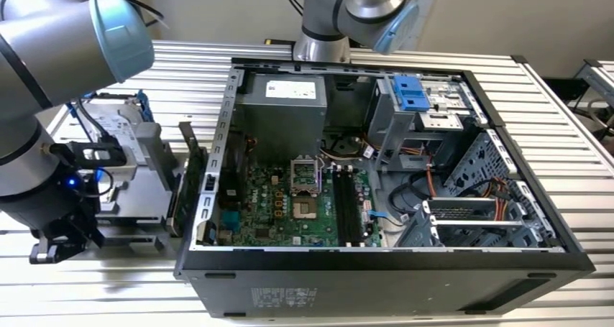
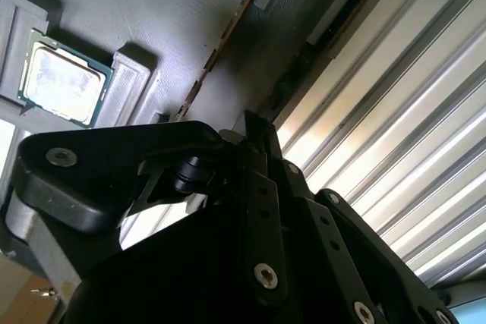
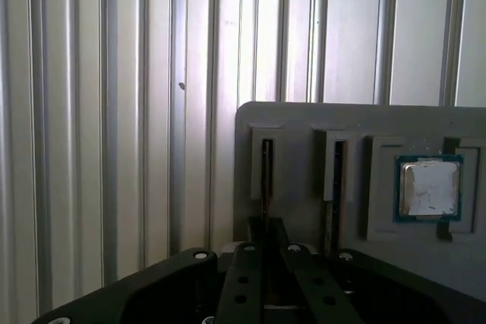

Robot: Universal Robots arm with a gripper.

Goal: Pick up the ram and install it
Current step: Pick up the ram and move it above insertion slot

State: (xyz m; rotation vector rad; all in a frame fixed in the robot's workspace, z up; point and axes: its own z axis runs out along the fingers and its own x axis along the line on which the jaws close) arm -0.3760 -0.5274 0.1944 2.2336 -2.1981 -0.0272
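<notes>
Ram (image 3: 266,176) stands on its edge in a narrow slot of the gray tray (image 3: 304,119), the slot closest to the tray's border. In the second wrist view we see it as a dark green strip (image 2: 304,62) in the same outer slot. The next slot, one step further inside the tray, holds a second thin stick (image 3: 336,187). Beyond that slot, a square processor chip (image 3: 429,187) with a silver cover lies flat in its own recess of the tray.

The black gripper (image 3: 266,225) is over the tray, just beside the ram and in line with the ram's slot. The gripper is clenched, but we cannot tell if it touches the ram.

In the exterior view the arm (image 1: 48,90) reaches down to the tray with the gripper low at the tray's near side. A silver drive in a blue frame (image 1: 120,129) stands at the far part of the tray. The tray rests on a ribbed metal table (image 1: 576,126). The open computer case (image 1: 384,266) lies on the same table, just beside the tray, on the exterior view's right of it. Inside the case we see a green board with long black slots (image 1: 347,205). The ram is in the tray, well apart from these slots, so it is not yet installed.
</notes>
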